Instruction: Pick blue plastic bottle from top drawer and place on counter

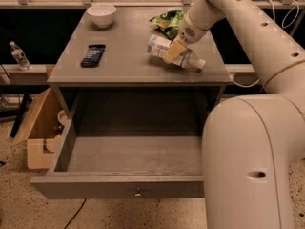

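The blue plastic bottle (167,50) lies on its side over the right part of the counter (119,56), cap pointing right. My gripper (172,50) is opening on the bottle around its middle, one pale finger (173,49) across its front. I cannot tell whether the bottle touches the counter. The top drawer (128,166) stands pulled open below, its inside bare, its small round knob (138,193) at the front centre.
A white bowl (101,14) stands at the counter's back left. A dark phone-like device (93,55) lies at the left. A green snack bag (167,22) lies behind the bottle. My arm (252,142) fills the right. A cardboard box (40,128) stands left of the cabinet.
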